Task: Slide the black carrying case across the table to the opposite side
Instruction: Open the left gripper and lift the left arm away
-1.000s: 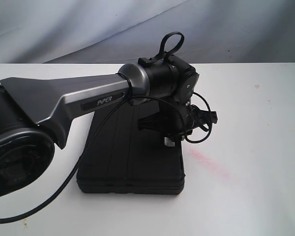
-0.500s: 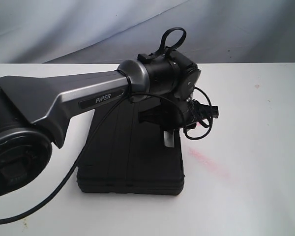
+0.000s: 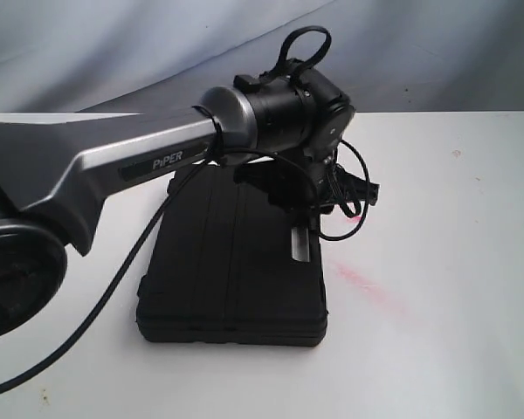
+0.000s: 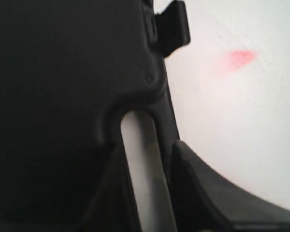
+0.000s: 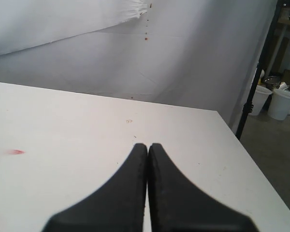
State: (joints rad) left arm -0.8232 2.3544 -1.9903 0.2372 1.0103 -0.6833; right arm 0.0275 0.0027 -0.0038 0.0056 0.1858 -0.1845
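The black carrying case (image 3: 231, 262) lies flat on the white table (image 3: 437, 332), its handle on its right-hand edge. My left gripper (image 3: 302, 223) reaches down over that edge. In the left wrist view the textured case (image 4: 63, 87) fills most of the frame. The handle bar (image 4: 165, 135) and its slot lie between the two fingers of my left gripper (image 4: 147, 150), which is open. One finger (image 4: 208, 193) rests just outside the bar. My right gripper (image 5: 147, 146) is shut on nothing, above bare table (image 5: 77, 130), and does not show in the exterior view.
A pink-red smear (image 3: 367, 288) marks the table just right of the case. A latch tab (image 4: 176, 26) juts from the case edge. Grey cloth (image 3: 113, 52) hangs behind the table. White buckets (image 5: 285, 104) and a dark stand (image 5: 258, 72) sit past the table's edge.
The left arm's wrist has swung slightly left and back over the case, and more of the pale handle slot shows below it. The case has stayed in place.
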